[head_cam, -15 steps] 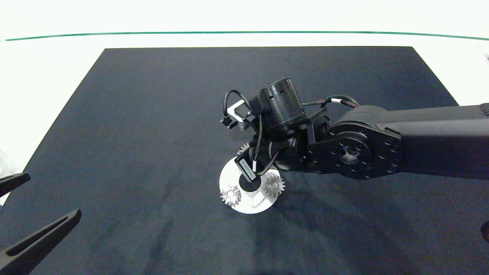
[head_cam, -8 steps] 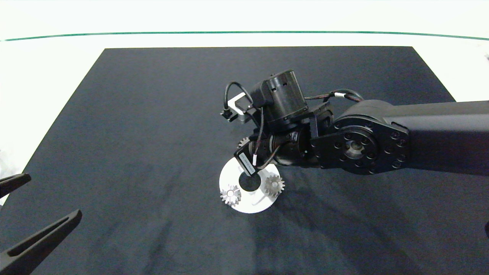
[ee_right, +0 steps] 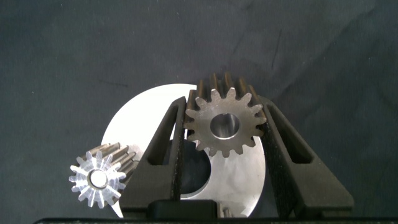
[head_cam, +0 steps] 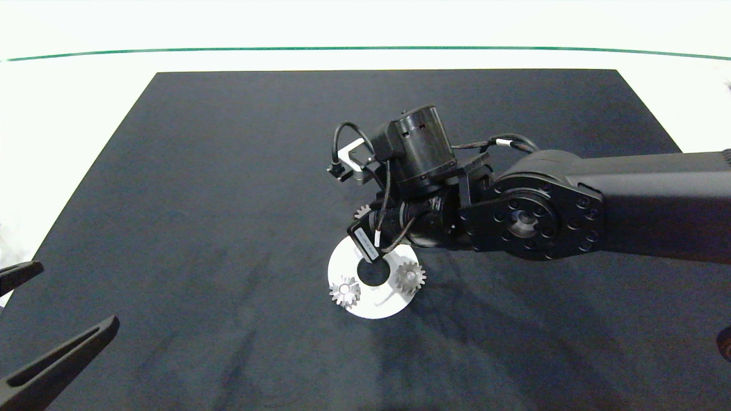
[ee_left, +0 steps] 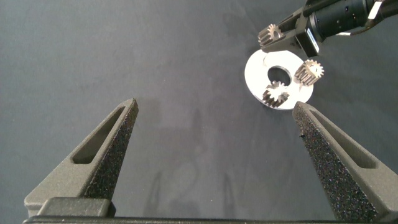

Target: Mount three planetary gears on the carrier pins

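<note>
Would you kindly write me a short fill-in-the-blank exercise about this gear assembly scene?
1. The white carrier disc already carries ____ gears on its pins.
2. The right gripper is shut on the ____ gear.
3. The left gripper, away from the disc, has its fingers ____.

Missing words: two; third; open

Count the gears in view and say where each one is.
3. Two planetary gears sit on the white carrier disc: one nearer the left pincer's side, one opposite. The third is clamped in the right pincer.
</note>
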Controlling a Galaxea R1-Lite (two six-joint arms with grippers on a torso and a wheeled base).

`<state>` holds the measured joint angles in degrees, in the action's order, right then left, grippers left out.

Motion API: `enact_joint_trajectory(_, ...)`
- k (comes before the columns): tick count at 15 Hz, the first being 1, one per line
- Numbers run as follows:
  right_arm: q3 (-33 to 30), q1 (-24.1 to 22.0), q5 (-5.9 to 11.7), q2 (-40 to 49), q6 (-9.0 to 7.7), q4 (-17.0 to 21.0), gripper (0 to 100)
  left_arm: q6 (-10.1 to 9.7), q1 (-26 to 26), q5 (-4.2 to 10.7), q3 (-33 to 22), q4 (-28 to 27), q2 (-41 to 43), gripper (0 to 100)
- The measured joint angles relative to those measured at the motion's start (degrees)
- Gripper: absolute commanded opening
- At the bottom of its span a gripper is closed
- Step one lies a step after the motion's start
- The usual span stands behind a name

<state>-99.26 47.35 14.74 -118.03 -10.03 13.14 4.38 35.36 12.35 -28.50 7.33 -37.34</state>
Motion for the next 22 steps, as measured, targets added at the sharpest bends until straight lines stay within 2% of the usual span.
enact_joint_trajectory(19,-0.94,-0.13,1.02,-1.51,-0.02,-0.5,25,-0.06,0.0,0.02,-0.07,-2.1,1.38,100)
enact_joint_trajectory(22,-1.23,-0.11,1.63,-1.88,0.0,-0.39,25,-0.09,0.0,0.0,-0.07,-2.12,1.49,100)
